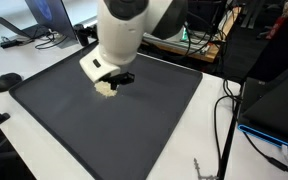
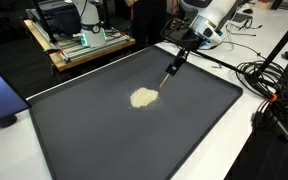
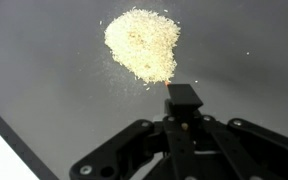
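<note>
A small pile of pale grains lies on a large dark mat. It also shows in both exterior views. My gripper is shut on a slim tan tool that points down at the mat. In an exterior view the gripper hangs over the mat and the tool's tip is just beside the pile's edge. In the exterior view that faces the arm, the gripper hovers right over the pile on the mat.
The mat lies on a white table. A laptop and a black mouse sit at one side, with cables and a dark case at the opposite side. A wooden cart stands behind, and more cables trail nearby.
</note>
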`<state>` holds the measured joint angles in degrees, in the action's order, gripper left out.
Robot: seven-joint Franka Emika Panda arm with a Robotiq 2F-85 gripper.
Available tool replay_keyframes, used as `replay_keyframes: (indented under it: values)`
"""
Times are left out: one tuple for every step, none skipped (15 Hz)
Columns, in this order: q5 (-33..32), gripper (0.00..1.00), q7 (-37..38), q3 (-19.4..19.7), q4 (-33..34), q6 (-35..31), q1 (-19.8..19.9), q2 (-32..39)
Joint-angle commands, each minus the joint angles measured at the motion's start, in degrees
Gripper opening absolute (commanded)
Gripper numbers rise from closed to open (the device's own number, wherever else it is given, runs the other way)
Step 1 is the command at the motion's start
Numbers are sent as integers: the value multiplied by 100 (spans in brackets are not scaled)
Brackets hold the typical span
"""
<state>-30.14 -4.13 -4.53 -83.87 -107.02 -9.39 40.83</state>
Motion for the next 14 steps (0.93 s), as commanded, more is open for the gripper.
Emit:
replay_keyframes:
  values:
    - [812,3,-646,-18,16,-121,449,-231]
    - [1016,3,-797,-13,22,-146,590,-285]
    - [1221,3,-974,-20,29,-156,731,-329]
    - [1412,3,-1090,-15,41,-169,854,-367]
    - [1623,3,-1250,-17,45,-184,1008,-412]
    - [1809,3,-1392,-19,58,-190,1134,-435]
    - [2006,3,-1518,-12,85,-206,1275,-449]
    - [2172,3,-1663,-11,89,-246,1399,-473]
    - [2389,3,-1834,-24,108,-253,1554,-487]
    - [2579,3,-1971,-25,127,-281,1687,-486]
    - [2798,3,-2158,-38,162,-279,1842,-469]
    - [2969,3,-2291,-37,190,-294,1960,-449]
    - [3154,3,-2451,-41,221,-299,2092,-421]
    - [3342,3,-2619,-41,248,-290,2236,-383]
